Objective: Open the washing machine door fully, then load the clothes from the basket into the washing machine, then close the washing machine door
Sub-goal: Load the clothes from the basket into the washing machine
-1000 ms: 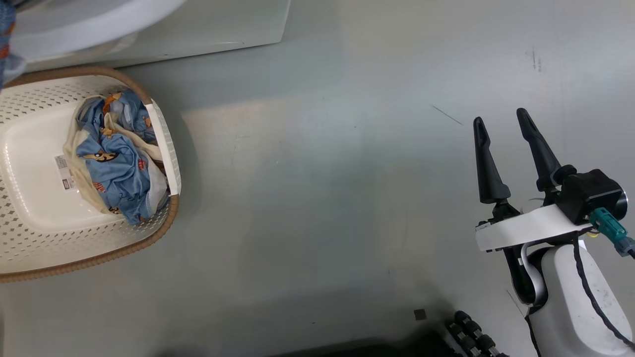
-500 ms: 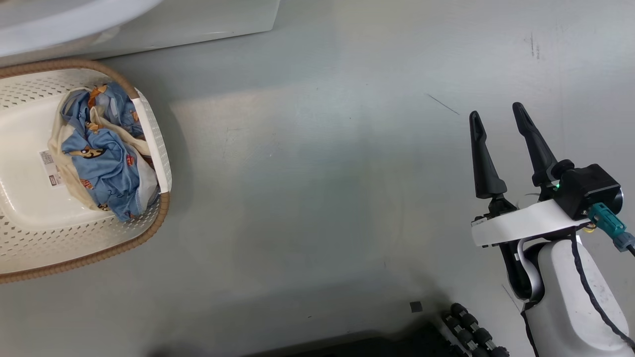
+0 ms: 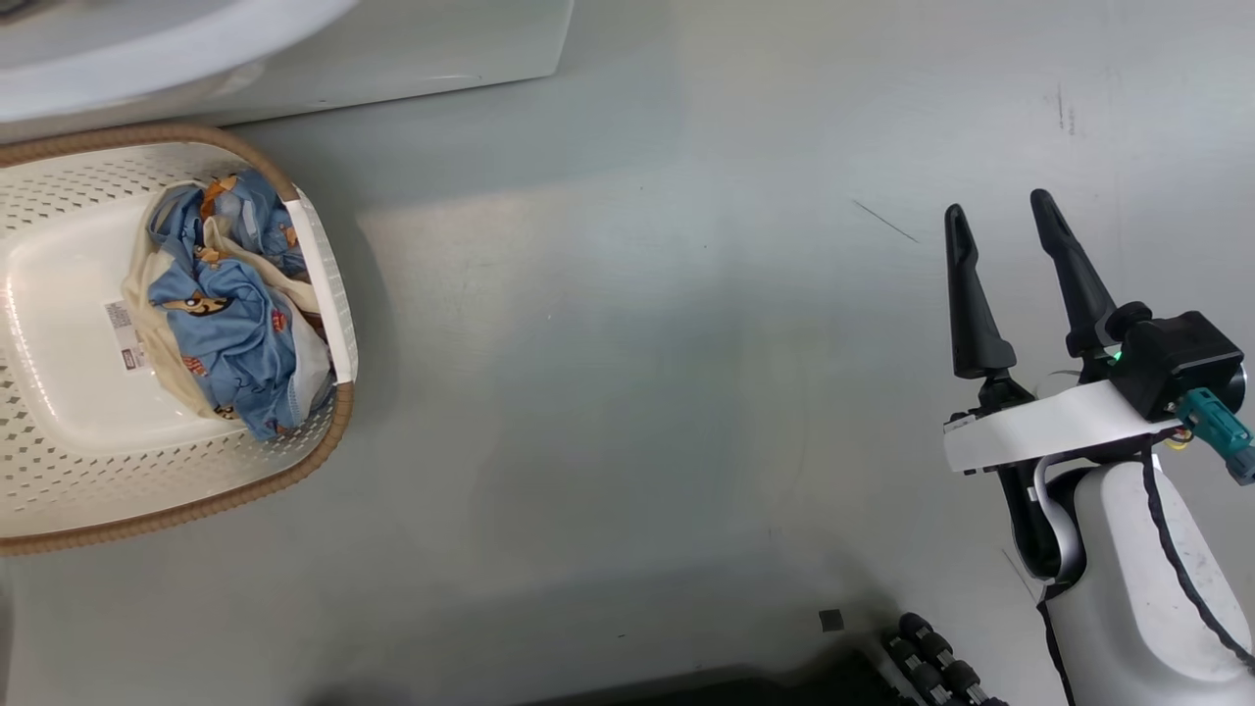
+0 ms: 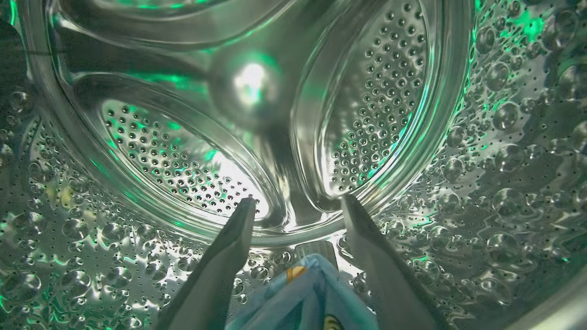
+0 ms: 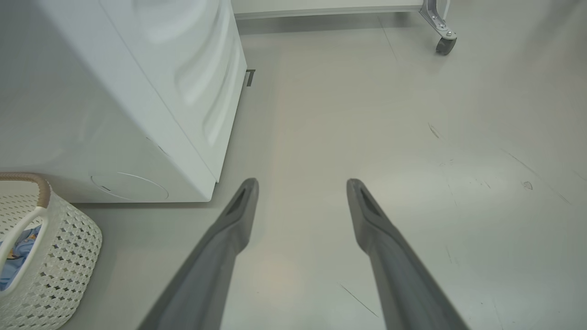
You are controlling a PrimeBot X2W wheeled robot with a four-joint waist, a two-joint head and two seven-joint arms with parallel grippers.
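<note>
My left gripper [image 4: 298,200] is inside the washing machine's steel drum [image 4: 380,114], fingers spread wide. A light blue printed cloth [image 4: 302,293] lies low between the finger bases, with the fingertips clear of it. More of the clothes [image 3: 230,333], blue with cream parts, are bunched against the right wall of the cream basket [image 3: 324,451], which stands on the floor before the white washing machine [image 3: 392,49]. My right gripper [image 3: 997,204] hangs open and empty over bare floor, far right of the basket. A rounded white part [image 3: 147,49] overhangs at top left; I cannot tell whether it is the door.
Grey floor stretches between the basket and my right arm. The right wrist view shows the washing machine's side [image 5: 137,91], the basket's corner [image 5: 69,256] and a castor wheel [image 5: 444,45] at the far right. A barcode sticker [image 3: 123,333] marks the basket floor.
A strip of blue cloth at the head view's left edge a second ago has left that view. The head camera swung slightly and came back. The basket and right gripper stayed put.
</note>
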